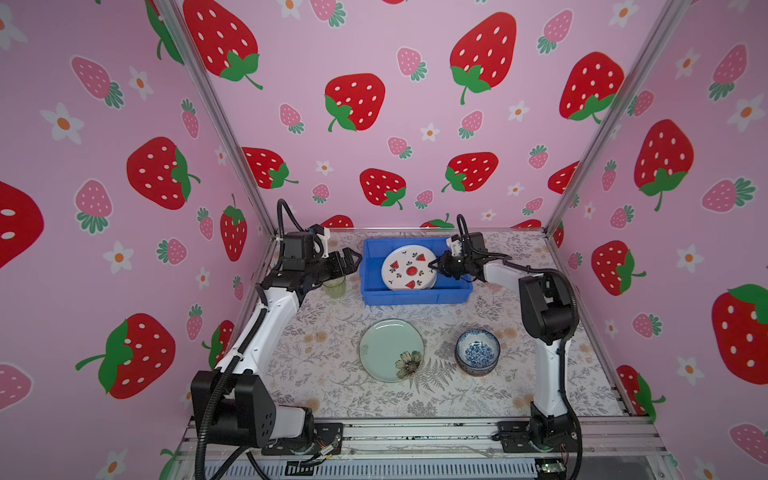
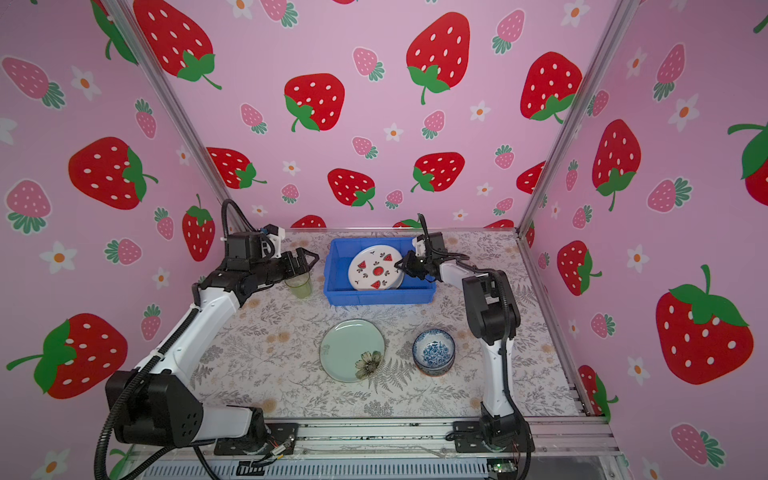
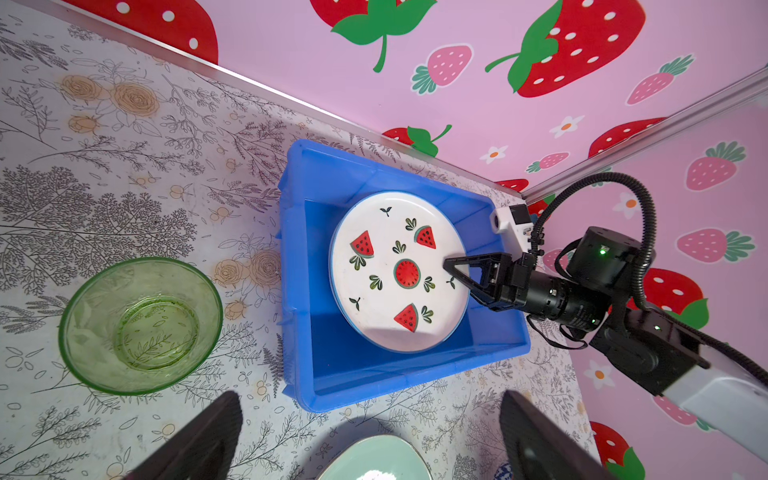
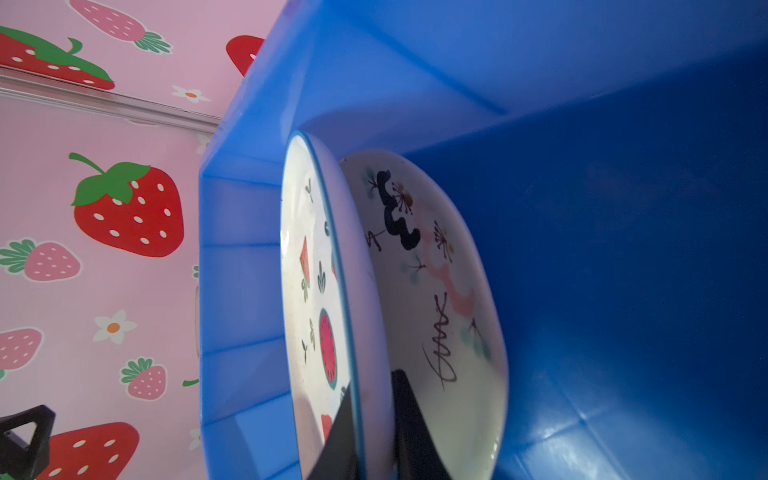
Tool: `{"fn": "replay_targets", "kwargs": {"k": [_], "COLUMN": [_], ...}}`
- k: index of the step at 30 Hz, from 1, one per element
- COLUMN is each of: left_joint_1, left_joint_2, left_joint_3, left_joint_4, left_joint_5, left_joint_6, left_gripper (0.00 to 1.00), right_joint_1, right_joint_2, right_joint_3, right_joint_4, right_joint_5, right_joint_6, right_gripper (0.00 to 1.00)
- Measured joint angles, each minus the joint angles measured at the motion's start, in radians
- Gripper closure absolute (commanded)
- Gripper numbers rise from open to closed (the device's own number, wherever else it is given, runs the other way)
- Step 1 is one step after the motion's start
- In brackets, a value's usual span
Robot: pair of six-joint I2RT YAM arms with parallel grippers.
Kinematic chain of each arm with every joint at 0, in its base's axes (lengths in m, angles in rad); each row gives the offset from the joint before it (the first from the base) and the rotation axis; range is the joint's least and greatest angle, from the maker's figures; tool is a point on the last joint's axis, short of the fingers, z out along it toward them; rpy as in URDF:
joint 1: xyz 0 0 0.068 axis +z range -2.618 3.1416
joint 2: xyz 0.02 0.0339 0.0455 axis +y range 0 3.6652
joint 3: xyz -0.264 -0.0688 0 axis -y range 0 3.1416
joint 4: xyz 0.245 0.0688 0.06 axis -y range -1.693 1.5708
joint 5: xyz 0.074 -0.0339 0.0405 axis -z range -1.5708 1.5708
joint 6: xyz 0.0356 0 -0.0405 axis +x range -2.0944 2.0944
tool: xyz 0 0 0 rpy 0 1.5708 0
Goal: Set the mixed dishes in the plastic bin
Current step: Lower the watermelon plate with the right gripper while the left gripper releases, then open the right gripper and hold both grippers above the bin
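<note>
1. Green-tinted glass tumbler (image 1: 335, 286) stood upright on the floral table covering (image 1: 332, 399), just outside the left end of the bin.
2. Left gripper (image 1: 353, 259) hung above the tumbler with its jaws spread wide and nothing between them. In the left wrist view both of its fingers (image 3: 208, 436) framed the edge of the pale green plate.
3. Pale green plate (image 1: 386, 349) with a flower print lay flat on the table, in front of the bin and well apart from it.
4. Blue plastic bin (image 1: 415, 297) sat at the back of the table, near the rear wall.
5. Watermelon plate (image 1: 409, 268) was inside the bin, tilted. Its edge on the right gripper's side was raised off a cream plate (image 4: 436, 270) with black marks, which lay beneath it on the bin floor.
6. Right gripper (image 1: 436, 264) reached in over the bin's right end. In the right wrist view its jaws were closed about the rim of the watermelon plate, one finger (image 4: 409, 415) between the two plates, one across the printed face.
7. Blue-white bowl (image 1: 477, 351) rested on the table, right of the pale green plate and apart from it.
</note>
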Motion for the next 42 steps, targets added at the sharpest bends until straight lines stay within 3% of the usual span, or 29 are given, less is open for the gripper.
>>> {"fn": "replay_targets", "kwargs": {"k": [5,12,27,42], "left_joint_1": [0.000,0.000,0.000,0.000], "left_joint_2": [0.000,0.005,0.024,0.024], "left_joint_3": [0.000,0.000,0.000,0.000], "left_joint_4": [0.000,0.000,-0.001,-0.010], "left_joint_5": [0.004,0.018,0.034,0.034], "left_joint_6": [0.000,0.000,-0.011,-0.016], "left_gripper": [0.01,0.01,0.01,0.01], "right_joint_1": [-0.001,-0.001,0.011,0.030], "right_joint_2": [0.000,0.000,-0.023,-0.048], "right_joint_3": [0.000,0.000,0.001,0.015], "right_joint_4": [-0.004,-0.034,-0.156,-0.174], "right_joint_5": [0.012,0.034,0.165,0.215], "right_joint_6": [-0.027,-0.066,-0.201,-0.228], "right_gripper": [0.61,0.50,0.44,0.44]}}
